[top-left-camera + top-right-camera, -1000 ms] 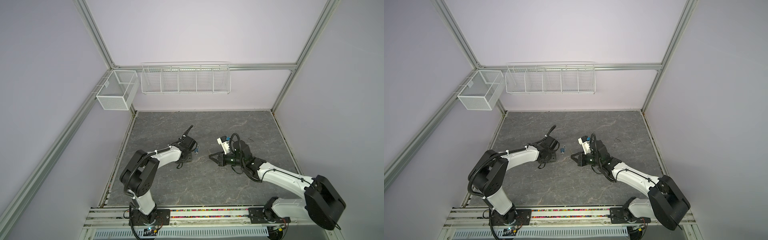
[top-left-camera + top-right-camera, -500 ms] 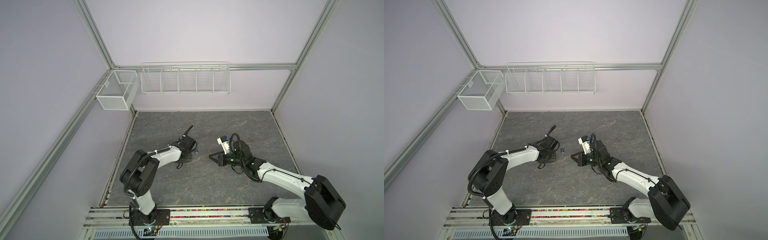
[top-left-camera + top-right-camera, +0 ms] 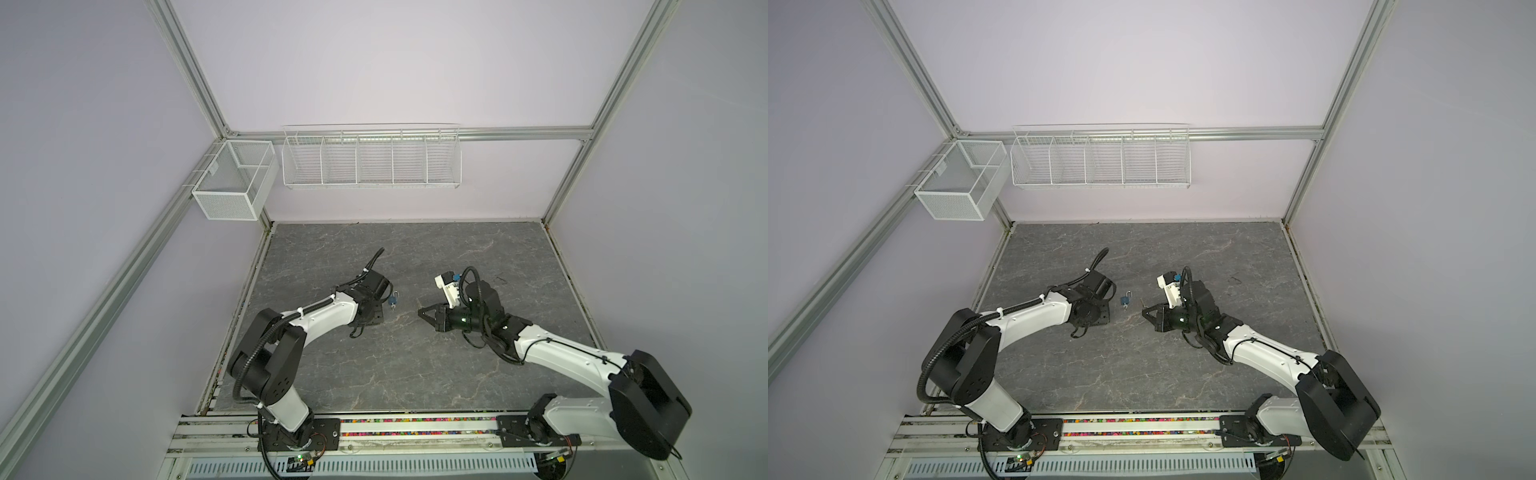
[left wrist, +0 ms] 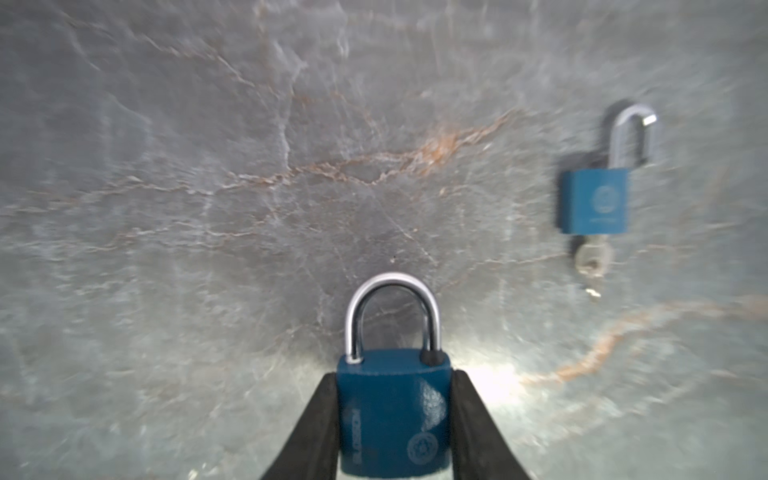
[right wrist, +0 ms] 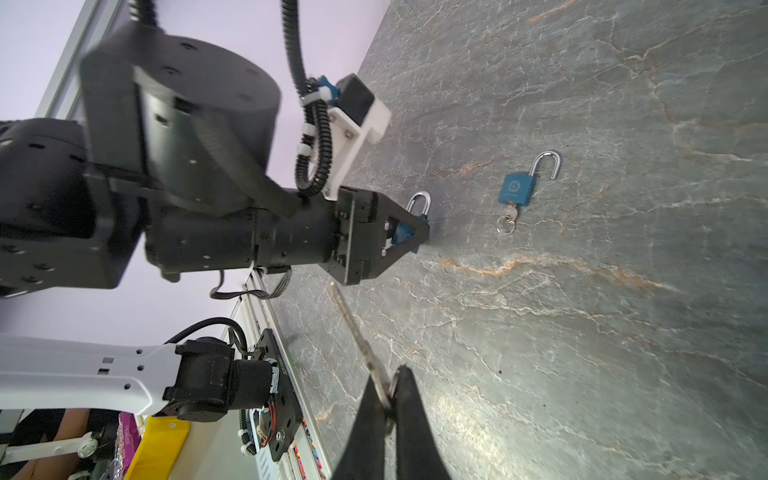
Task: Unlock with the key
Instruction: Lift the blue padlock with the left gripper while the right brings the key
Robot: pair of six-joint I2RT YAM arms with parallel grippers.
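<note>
My left gripper (image 4: pixel 393 374) is shut on the body of a blue padlock (image 4: pixel 392 415) whose silver shackle is closed and points away from the fingers. The right wrist view shows this gripper (image 5: pixel 422 230) pointing down at the dark stone table (image 3: pixel 415 374), fingertips close to it, with the padlock (image 5: pixel 401 237) between them. In both top views the left wrist hides the held padlock. My right gripper (image 5: pixel 390 386) is shut on the head of a silver key (image 5: pixel 357 332), whose blade sticks out towards the left gripper. It hovers right of centre (image 3: pixel 420 311), apart from the padlock.
A second blue padlock (image 4: pixel 592 199) lies flat on the table between the grippers (image 3: pixel 1126 301), its shackle swung open and a key with a ring in its base. A wire rack (image 3: pixel 370 158) hangs on the back wall and a mesh box (image 3: pixel 235 187) on the left wall.
My left jaws have drawn in against the padlock's sides. Only my left arm has visibly shifted in the top views.
</note>
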